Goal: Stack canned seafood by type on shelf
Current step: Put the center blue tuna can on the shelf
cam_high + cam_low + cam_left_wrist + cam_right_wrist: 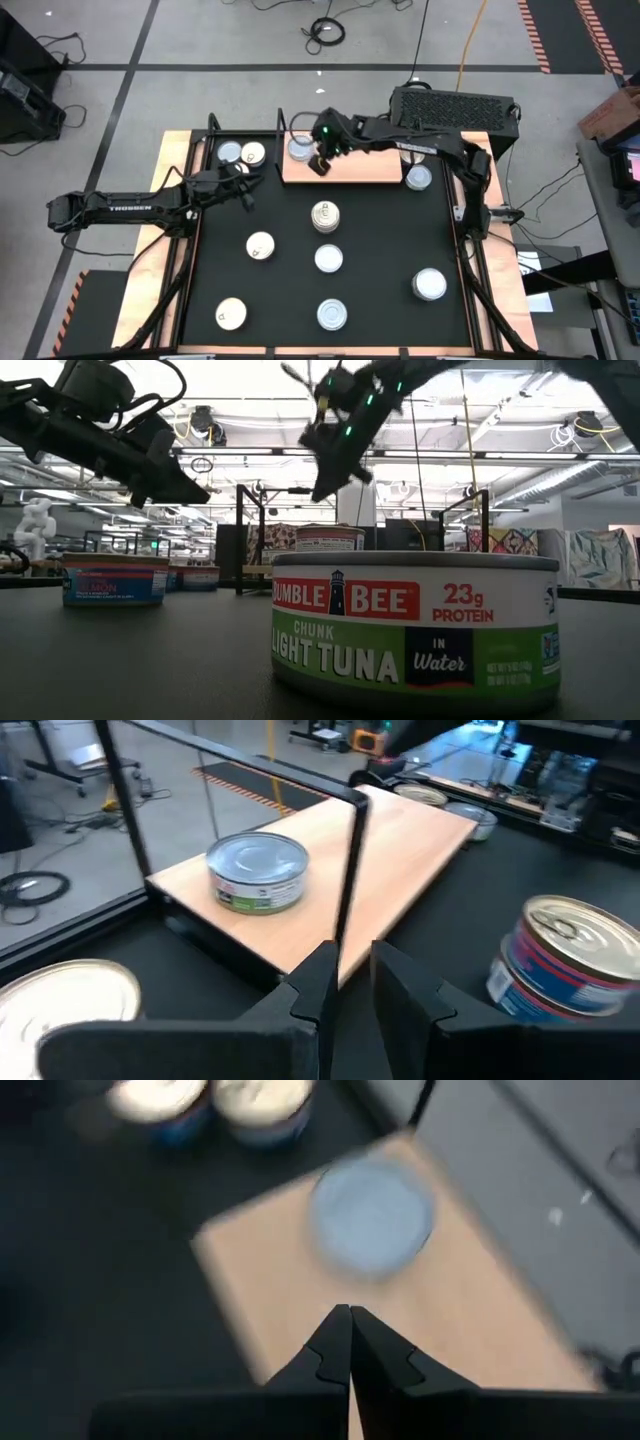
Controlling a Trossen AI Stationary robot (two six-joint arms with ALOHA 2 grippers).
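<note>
Pincer of the right arm point(321, 163) hangs closed and empty over the shelf point(360, 170), just beside the one tin point(299, 149) standing at its end. To go on well, it should rise clear and open before reaching for another matching tin on the desk point(380, 240). Left pincer point(246, 194), slightly parted and holding nothing, waits near two tins point(242, 153) beside the shelf.

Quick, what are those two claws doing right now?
Left gripper: slightly open, holding nothing.
Right gripper: shut, empty, above the shelf.
</note>
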